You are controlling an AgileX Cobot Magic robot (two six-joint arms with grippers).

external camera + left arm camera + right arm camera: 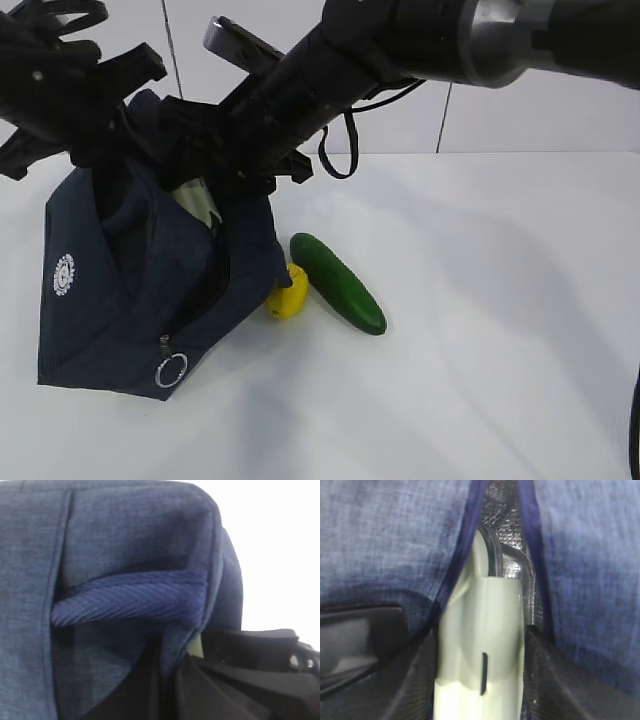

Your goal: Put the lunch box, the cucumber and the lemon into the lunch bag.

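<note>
Sage lunch box in right claw

The lunch bag is matt woven navy cloth with a metal ring pull and crinkled silvery lining. The cucumber looks smooth and glossy, the lunch box lid smooth pale plastic

The lemon sits partly hidden behind the lunch bag, seemingly.

black arms (silver collar) — looped cable
</note>
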